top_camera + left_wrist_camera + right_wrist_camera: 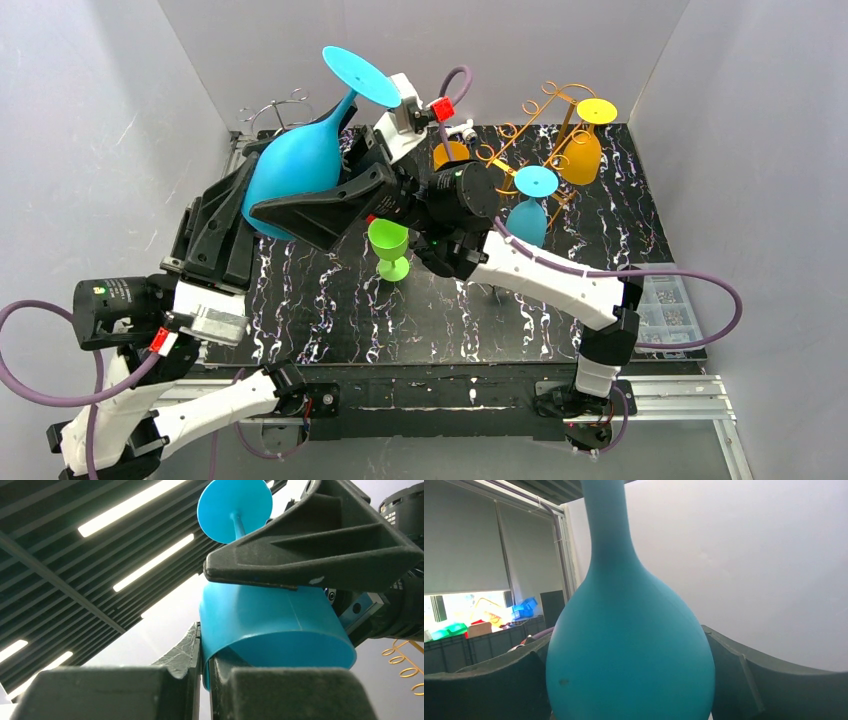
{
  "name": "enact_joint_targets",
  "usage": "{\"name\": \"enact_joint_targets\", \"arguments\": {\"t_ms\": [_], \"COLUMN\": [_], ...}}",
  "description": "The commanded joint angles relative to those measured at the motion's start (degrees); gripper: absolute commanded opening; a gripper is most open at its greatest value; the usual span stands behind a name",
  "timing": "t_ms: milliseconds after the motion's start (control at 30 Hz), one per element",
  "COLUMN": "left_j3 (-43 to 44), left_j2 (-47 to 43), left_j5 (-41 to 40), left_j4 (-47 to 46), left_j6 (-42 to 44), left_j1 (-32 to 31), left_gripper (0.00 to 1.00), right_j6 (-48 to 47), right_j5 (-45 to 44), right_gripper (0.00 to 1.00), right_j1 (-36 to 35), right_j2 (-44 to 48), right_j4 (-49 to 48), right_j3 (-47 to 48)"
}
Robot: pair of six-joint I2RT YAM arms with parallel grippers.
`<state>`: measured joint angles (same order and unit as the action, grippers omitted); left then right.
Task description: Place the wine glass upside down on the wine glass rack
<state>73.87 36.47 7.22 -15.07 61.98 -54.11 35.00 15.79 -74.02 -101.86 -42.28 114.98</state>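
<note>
Top external view: my left hand [205, 677] pinches the rim of the blue wine glass [300, 165], held above the counter [330, 310], base uppermost. My right hand [631, 690] straddles the bowl, fingers wide; whether it grips, I cannot tell. The wine glass rack [556, 92] stands well right of that hand.

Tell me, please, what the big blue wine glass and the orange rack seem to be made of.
The big blue wine glass: probably moulded plastic, opaque with a matte finish; a faint seam line runs down the bowl in the left wrist view. The rack: seemingly thin metal wire bent into scrolls, with an orange-gold coat; paint or plating cannot be told.
</note>
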Motion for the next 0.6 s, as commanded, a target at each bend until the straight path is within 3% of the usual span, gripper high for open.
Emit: {"name": "enact_joint_targets", "arguments": {"t_ms": [0,100,167,300,400,467,500,567], "left_j3": [-2.1,-2.1,-1.8,-2.0,-2.3,-2.9,-3.1,-3.0], "left_j2": [1.2,1.4,1.7,1.8,1.5,1.2,1.1,0.9], "left_j5": [1.2,0.7,0.2,-0.4,-2.0,-3.4,-4.3,-6.3], "left_j4": [3.7,3.2,3.0,2.4,2.5,2.8,3.7,7.2], "left_j6": [0.5,0.7,0.8,1.2,0.7,-0.3,-1.0,-2.9], "left_j1": [-0.1,-0.1,-0.1,-0.1,-0.2,-0.2,-0.1,-0.1], "left_gripper": [0.0,0.0,0.0,0.0,0.47,0.62,0.75,0.94], "right_j6": [1.0,0.7,0.4,0.6,-1.3,-4.1,-7.3,-14.4], "right_j5": [1.0,1.8,2.0,-1.2,-4.5,-7.3,-9.2,-17.3], "right_gripper": [0.98,0.98,0.93,0.67,0.64,0.6,0.59,0.57], "right_j1": [-0.4,-0.4,-0.4,-0.2,0.8,2.8,3.6,4.7], "right_j2": [1.2,0.5,0.4,3.1,7.4,11.9,14.9,22.5], "right_j4": [-6.3,-3.6,-2.2,-2.9,2.8,12.1,17.9,30.5], "right_j3": [3.3,5.8,5.9,1.0,-3.1,-6.4,-8.3,-12.3]}}
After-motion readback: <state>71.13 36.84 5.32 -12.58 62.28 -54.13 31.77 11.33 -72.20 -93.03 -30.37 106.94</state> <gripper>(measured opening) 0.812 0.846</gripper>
